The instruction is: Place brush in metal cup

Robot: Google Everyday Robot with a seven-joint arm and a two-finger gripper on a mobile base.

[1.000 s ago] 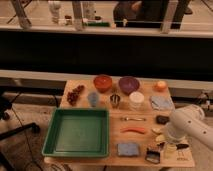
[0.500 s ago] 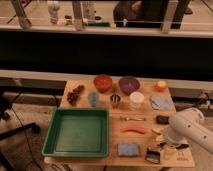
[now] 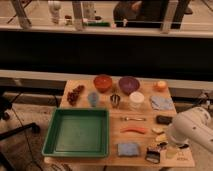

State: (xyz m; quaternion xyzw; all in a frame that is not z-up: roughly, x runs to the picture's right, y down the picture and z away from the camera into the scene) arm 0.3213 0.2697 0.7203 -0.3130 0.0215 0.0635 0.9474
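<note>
The brush [image 3: 154,153] lies near the table's front right edge, a small dark thing with a pale silvery band. The metal cup [image 3: 115,100] stands upright mid-table, between a pale blue cup [image 3: 93,98] and a white cup [image 3: 136,100]. My white arm [image 3: 192,127] reaches in from the right. My gripper [image 3: 173,147] hangs low over the front right corner, just right of the brush and far from the metal cup.
A green tray [image 3: 56,145] fills the front left. A red bowl [image 3: 103,82], purple bowl [image 3: 128,84], orange [image 3: 160,85], blue cloth [image 3: 161,103] and grapes [image 3: 75,94] sit at the back. A fork [image 3: 132,119], black block [image 3: 163,119] and blue sponge [image 3: 128,148] lie nearby.
My arm has shifted slightly up. The brush, the cups and the other things have not moved.
</note>
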